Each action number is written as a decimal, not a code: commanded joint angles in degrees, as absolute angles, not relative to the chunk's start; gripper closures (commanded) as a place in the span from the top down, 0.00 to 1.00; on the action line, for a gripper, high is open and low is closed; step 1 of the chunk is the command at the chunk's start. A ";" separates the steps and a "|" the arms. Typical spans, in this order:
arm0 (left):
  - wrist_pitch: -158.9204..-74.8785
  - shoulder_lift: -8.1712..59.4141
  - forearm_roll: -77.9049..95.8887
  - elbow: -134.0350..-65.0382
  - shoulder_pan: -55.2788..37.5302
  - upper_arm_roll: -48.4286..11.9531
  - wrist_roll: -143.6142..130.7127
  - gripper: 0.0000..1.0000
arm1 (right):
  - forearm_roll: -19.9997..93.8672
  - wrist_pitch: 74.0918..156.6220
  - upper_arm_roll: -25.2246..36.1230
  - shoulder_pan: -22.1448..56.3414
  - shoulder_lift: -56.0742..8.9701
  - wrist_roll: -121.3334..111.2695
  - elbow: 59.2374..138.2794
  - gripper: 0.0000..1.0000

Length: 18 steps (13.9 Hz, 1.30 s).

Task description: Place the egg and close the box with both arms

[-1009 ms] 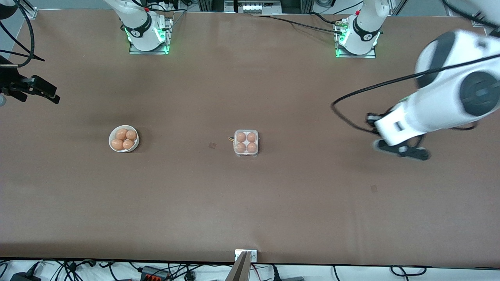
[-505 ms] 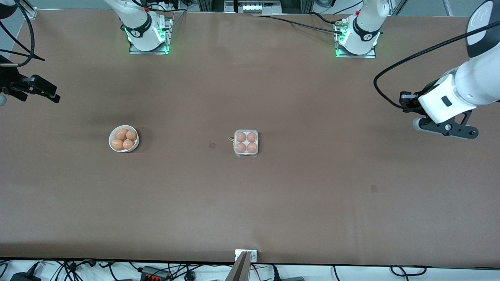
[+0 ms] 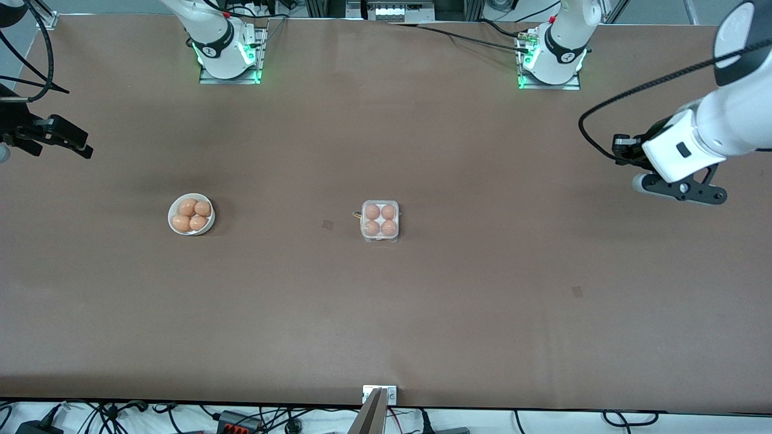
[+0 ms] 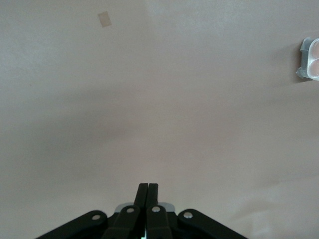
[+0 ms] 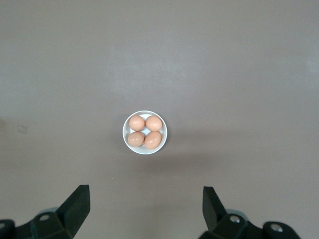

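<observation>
The clear egg box point(image 3: 380, 237) sits at the table's middle with its lid down and a brown egg in every cell. Its corner shows at the edge of the left wrist view point(image 4: 304, 59). The white bowl point(image 3: 170, 216) with several brown eggs stands toward the right arm's end of the table, and it shows in the right wrist view point(image 5: 124, 132). My left gripper point(image 3: 678, 190) is shut and empty point(image 4: 148, 185), up over bare table at the left arm's end, well away from the box. My right gripper point(image 3: 69, 141) is open and empty point(image 5: 147, 191), high over the right arm's end of the table.
Small tape marks lie on the brown table point(image 3: 328, 225) point(image 3: 577, 292), and one shows in the left wrist view point(image 4: 104, 19). A metal bracket point(image 3: 379, 395) sits at the table edge nearest the front camera. Both arm bases point(image 3: 229, 54) point(image 3: 552, 60) stand at the farthest edge.
My left arm has swung away from the box toward its own end of the table and risen. The right arm, the box and the bowl have not moved.
</observation>
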State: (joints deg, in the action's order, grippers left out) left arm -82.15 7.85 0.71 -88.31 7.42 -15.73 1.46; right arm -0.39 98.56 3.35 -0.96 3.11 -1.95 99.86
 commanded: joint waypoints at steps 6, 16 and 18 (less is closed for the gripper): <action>-84.64 3.34 1.23 -92.82 10.90 -15.99 2.90 1.00 | -0.53 98.26 3.43 -0.53 4.83 -2.20 101.07 1.00; -87.00 3.96 0.70 -91.93 14.49 -15.64 -10.11 1.00 | -0.70 97.30 3.43 -0.53 5.19 -2.11 101.25 1.00; -89.29 3.00 0.88 -92.29 13.89 -15.38 -10.28 1.00 | -0.62 96.95 3.43 -0.53 5.19 -1.50 101.25 1.00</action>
State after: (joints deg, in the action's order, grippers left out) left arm -87.42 4.67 0.73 -91.66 13.86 -15.07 -8.93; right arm -0.39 97.40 3.35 -0.77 3.62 -1.94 99.87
